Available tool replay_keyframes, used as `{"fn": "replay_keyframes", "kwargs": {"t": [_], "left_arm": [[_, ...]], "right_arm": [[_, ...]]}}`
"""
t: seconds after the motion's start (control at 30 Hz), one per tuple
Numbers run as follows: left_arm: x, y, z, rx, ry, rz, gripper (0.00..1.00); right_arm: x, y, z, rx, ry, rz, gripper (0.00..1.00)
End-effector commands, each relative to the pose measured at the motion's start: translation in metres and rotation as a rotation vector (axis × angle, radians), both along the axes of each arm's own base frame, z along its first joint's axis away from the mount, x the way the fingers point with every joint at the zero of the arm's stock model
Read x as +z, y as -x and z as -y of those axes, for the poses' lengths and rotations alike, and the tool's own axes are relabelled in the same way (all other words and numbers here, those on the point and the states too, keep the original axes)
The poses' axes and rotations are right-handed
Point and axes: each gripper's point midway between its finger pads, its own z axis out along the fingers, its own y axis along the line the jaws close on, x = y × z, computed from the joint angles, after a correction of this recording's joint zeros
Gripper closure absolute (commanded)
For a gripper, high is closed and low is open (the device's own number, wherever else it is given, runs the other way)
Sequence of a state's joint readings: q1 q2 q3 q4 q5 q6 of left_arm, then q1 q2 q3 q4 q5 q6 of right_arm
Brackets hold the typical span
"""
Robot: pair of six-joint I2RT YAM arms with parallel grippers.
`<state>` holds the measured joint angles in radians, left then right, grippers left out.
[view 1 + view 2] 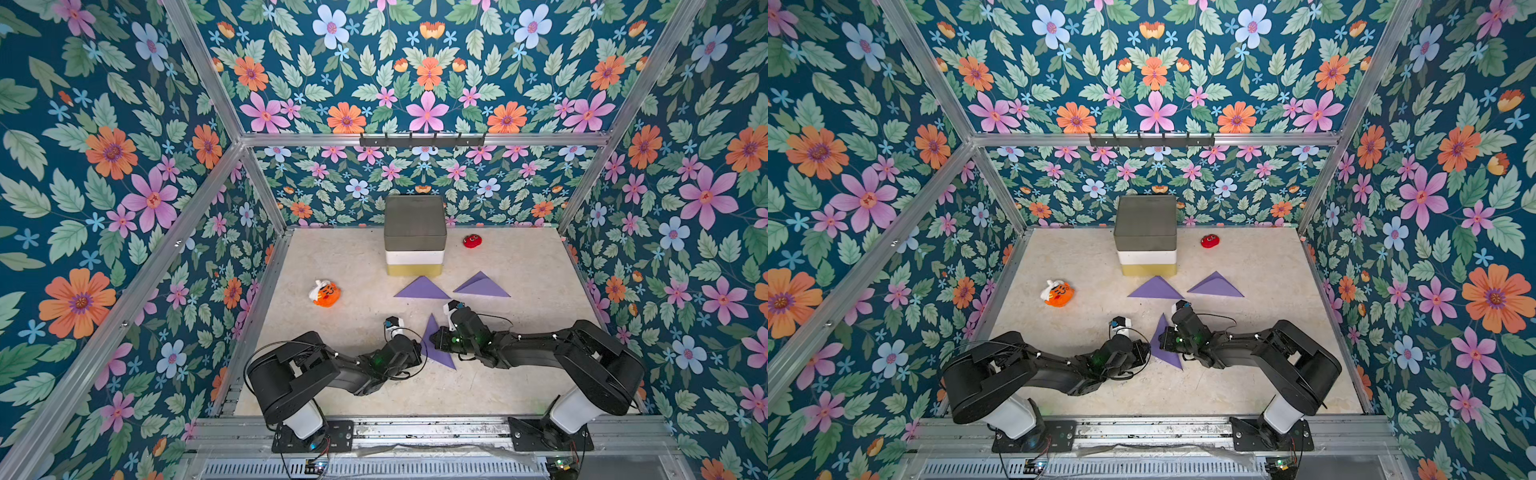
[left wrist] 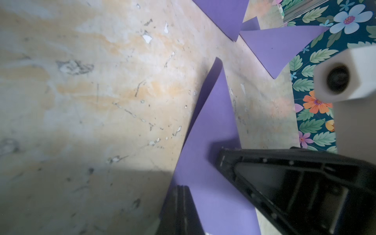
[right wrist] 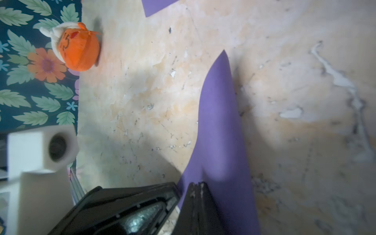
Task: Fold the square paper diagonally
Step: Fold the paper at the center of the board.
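Observation:
A purple paper, folded into a triangle, lies on the pale tabletop between my two arms. My left gripper is shut, its tips resting on the paper's left edge. My right gripper is shut too, its tips on the paper from the other side. In the left wrist view the paper shows one long edge curling up off the table. In the right wrist view the paper runs away from the fingers to a rounded point. Whether either gripper pinches the sheet is not visible.
Two more folded purple triangles lie farther back. Behind them stands a stack of grey, white and yellow boxes. An orange plush sits at the left and a small red plush at the back right. Floral walls enclose the table.

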<state>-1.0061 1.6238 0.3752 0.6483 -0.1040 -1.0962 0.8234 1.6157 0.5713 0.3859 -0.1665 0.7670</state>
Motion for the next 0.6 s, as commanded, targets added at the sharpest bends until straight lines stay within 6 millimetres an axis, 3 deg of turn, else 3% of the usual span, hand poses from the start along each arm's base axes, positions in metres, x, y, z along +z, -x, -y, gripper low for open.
{"fn": "replay_keyframes", "kwargs": {"t": [0.0, 0.27, 0.57], "left_arm": [[-0.054, 0.032, -0.047, -0.010, -0.261, -0.165, 1.00], [-0.064, 0.039, -0.059, 0.005, -0.339, -0.187, 1.00], [-0.075, 0.046, -0.070, 0.020, -0.395, -0.210, 1.00]], "right_arm": [[-0.005, -0.001, 0.007, -0.008, 0.031, 0.014, 1.00], [-0.023, -0.001, 0.027, -0.029, 0.095, 0.002, 1.00], [-0.026, 0.002, 0.042, -0.051, 0.129, 0.005, 1.00]]}}
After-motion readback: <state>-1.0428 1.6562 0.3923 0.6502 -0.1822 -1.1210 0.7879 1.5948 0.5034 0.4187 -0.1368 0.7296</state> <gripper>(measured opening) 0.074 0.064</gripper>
